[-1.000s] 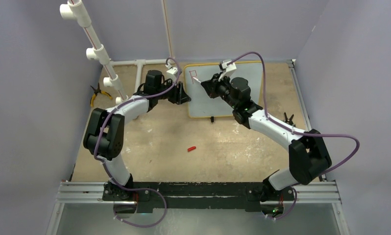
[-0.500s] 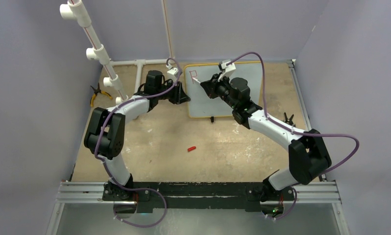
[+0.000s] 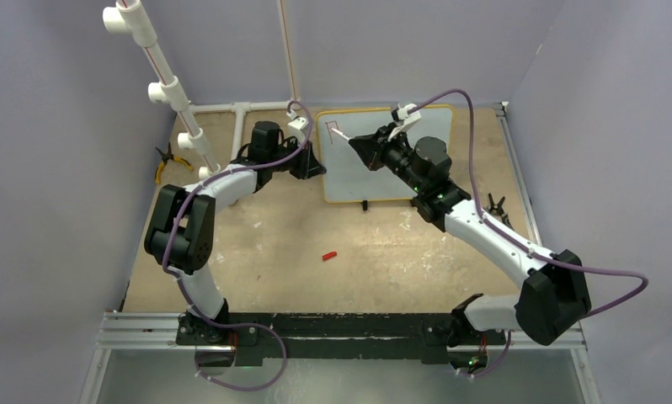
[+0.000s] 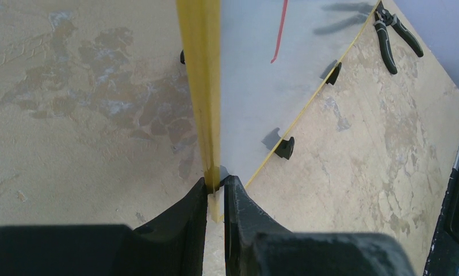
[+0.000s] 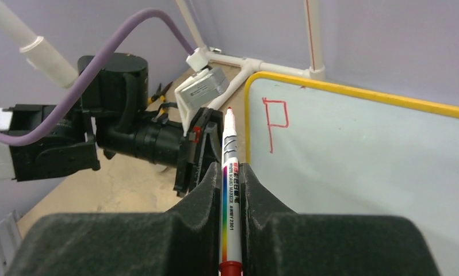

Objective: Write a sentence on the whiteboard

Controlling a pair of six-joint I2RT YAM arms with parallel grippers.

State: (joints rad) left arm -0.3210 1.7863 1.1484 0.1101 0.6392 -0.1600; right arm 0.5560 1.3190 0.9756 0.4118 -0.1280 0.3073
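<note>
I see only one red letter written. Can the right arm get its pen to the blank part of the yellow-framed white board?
Probably yes. The right gripper holds the white marker pen, tip close to the red letter P, and nothing covers the blank area of the yellow-framed whiteboard.

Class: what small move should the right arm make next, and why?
Probably lower the marker tip onto the whiteboard just after the red P and start the next letter. Only that P is written, the right gripper holds the marker with its tip seemingly off the surface, and the left gripper clamps the frame.
</note>
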